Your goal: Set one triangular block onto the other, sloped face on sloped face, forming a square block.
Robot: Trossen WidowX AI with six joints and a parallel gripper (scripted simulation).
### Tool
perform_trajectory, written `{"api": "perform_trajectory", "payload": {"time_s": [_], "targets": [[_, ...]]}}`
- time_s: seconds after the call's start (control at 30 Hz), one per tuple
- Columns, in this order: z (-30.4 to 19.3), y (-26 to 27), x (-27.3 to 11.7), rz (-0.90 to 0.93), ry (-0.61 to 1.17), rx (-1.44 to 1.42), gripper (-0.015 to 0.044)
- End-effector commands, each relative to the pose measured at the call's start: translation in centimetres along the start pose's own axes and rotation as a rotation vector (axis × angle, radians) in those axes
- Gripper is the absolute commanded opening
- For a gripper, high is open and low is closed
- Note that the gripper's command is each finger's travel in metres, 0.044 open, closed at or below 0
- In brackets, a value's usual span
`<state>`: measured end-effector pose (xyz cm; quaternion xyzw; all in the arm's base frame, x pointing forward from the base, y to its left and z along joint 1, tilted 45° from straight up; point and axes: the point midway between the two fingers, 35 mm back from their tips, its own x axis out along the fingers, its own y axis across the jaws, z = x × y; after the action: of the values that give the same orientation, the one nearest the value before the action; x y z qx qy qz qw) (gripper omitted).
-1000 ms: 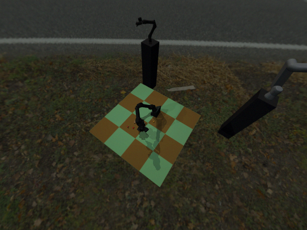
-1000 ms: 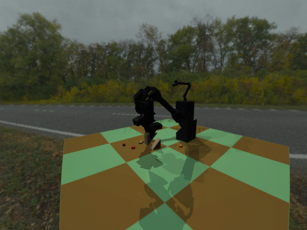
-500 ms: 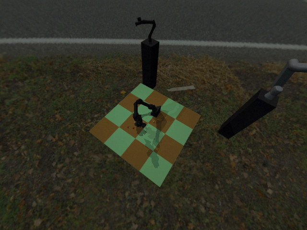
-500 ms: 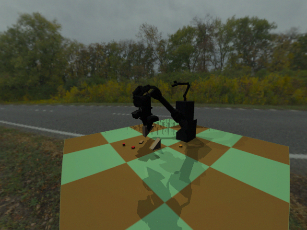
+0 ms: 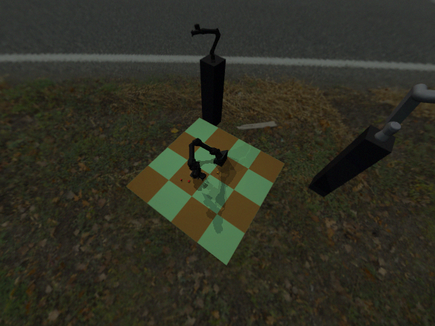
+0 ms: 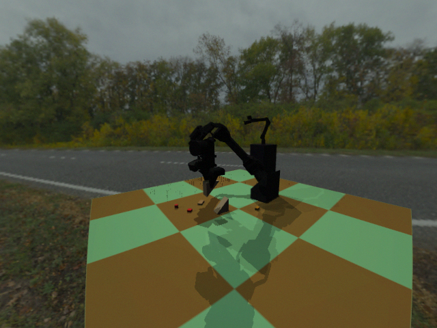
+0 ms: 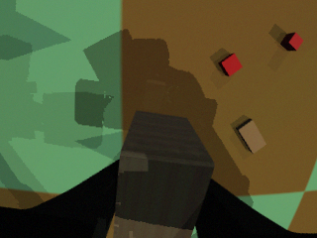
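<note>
Gripper point(image 6: 209, 186) fingers are clamping one triangular block point(image 6: 205, 188) and holding it clear above the checkered table point(image 6: 134, 225). The exterior view is showing the second triangular block point(image 6: 222, 205) lying on the table just to the right of and nearer than the held one; the wrist view is not showing it, the held block point(image 7: 164, 185) filling its middle. Two red cubes point(image 7: 232, 63) and one tan block point(image 7: 252, 135) are lying to the left, and one small orange piece point(image 6: 257, 208) is sitting by the arm's base.
</note>
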<state>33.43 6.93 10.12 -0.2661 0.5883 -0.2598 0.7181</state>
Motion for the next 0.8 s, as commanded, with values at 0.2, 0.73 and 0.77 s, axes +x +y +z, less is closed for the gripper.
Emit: {"api": "perform_trajectory", "payload": {"time_s": [0.2,0.73,0.77], "targets": [[-1.4,-0.2,2.8,0.000,-0.009,0.000,0.0000],[-3.5,-0.3,7.3,-0.003,-0.009,-0.001,0.0000],[-3.7,-0.3,7.7,-0.004,-0.009,-0.001,0.0000]]}}
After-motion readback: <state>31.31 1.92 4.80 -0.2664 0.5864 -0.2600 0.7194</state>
